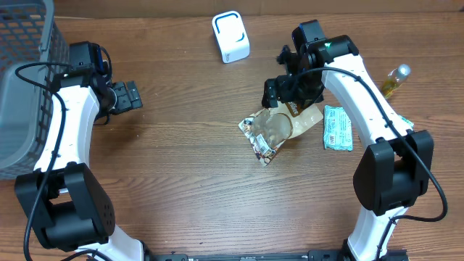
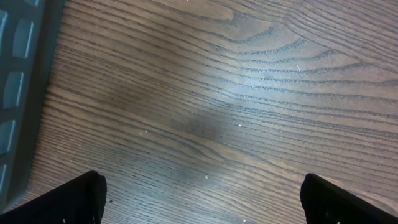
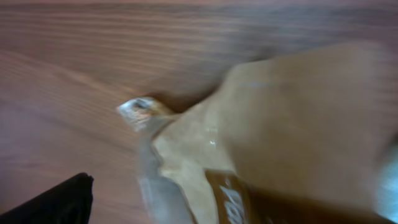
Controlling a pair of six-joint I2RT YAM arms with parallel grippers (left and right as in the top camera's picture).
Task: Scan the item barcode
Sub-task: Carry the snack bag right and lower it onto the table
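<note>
A tan snack pouch [image 1: 304,121] with a clear, crinkly lower-left end lies on the wooden table right of centre. A small barcode shows on it. My right gripper [image 1: 291,88] hangs just above the pouch's top edge. In the blurred right wrist view the pouch [image 3: 286,124] fills the right side. One black finger [image 3: 62,202] stands far out at the lower left and the other is hidden, so the jaws read as open. A white scanner box [image 1: 230,36] with a blue outline stands at the back centre. My left gripper [image 1: 130,96] is open over bare wood [image 2: 202,199].
A grey mesh basket [image 1: 22,87] takes up the far left, its wall [image 2: 18,93] beside the left gripper. A teal packet [image 1: 338,127] lies right of the pouch, under the right arm. A small yellow bottle [image 1: 396,80] lies at the right edge.
</note>
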